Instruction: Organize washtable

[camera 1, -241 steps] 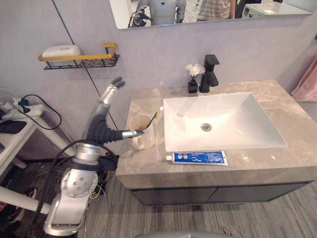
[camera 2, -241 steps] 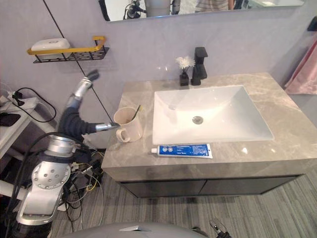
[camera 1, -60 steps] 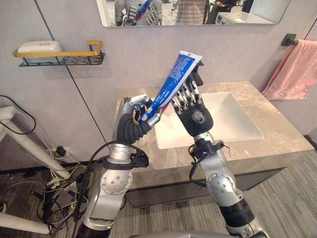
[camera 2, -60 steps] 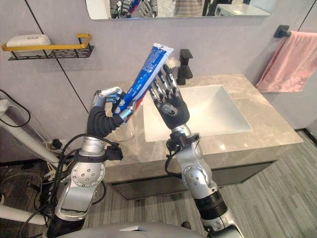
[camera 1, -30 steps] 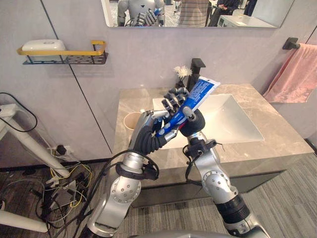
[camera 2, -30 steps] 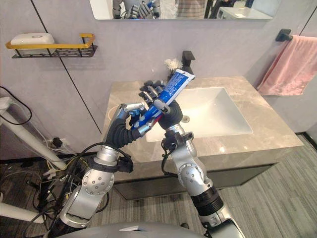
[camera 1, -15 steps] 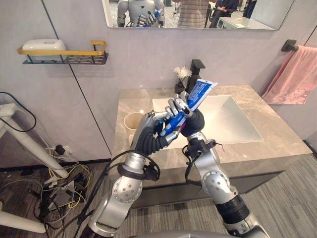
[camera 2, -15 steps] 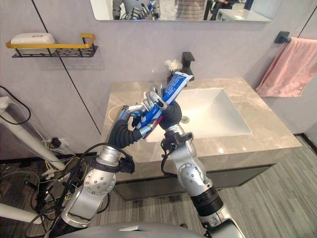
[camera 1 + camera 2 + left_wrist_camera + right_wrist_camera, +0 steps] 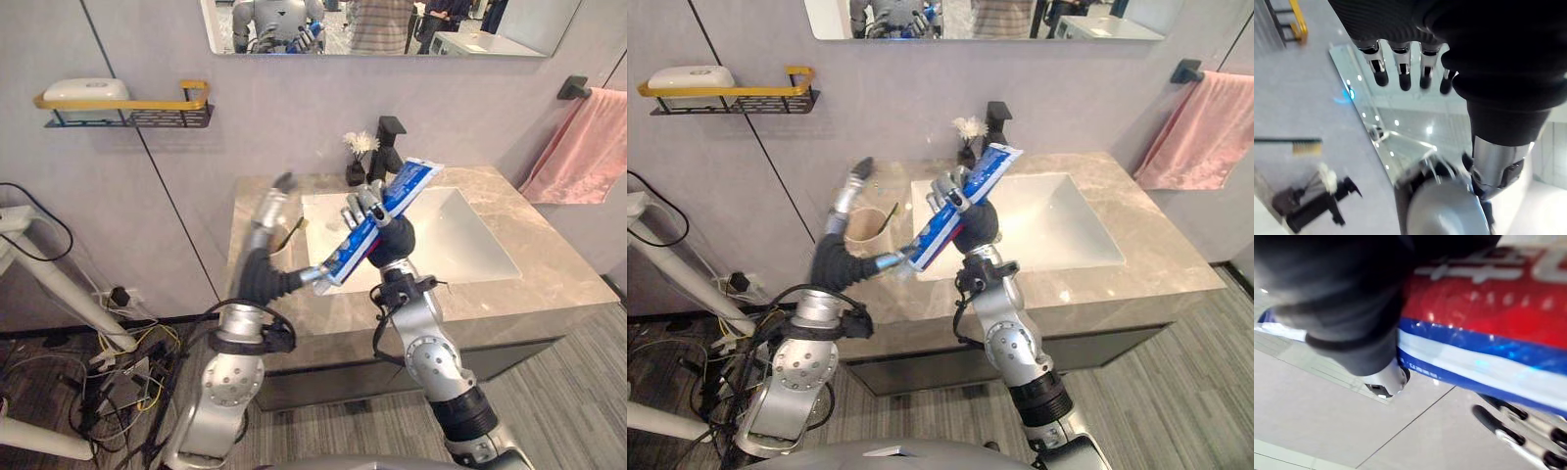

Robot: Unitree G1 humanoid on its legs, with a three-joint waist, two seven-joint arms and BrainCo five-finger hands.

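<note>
My right hand [image 9: 390, 238] is raised over the sink's left edge, shut on a blue, white and red toothpaste tube [image 9: 387, 204]. The tube slants with its cap end low to the left and its flat end high to the right; it shows very close in the right wrist view [image 9: 1484, 347]. My left hand [image 9: 265, 217] is open just left of the tube, fingers [image 9: 1400, 68] straight and pointing up, its thumb close to the cap end. Behind it a beige cup [image 9: 865, 233] with a toothbrush stands on the counter.
A white basin [image 9: 460, 245] is set in the grey marble counter [image 9: 549, 284], with a black tap [image 9: 389, 137] and a small flower vase [image 9: 358, 162] behind it. A wall shelf [image 9: 127, 113] with soap hangs at the left, a pink towel [image 9: 588, 147] at the right.
My left hand has let go of the tube's lower end, spread its fingers and drawn off to the left. My right hand now holds the tube alone, tilted lower.
</note>
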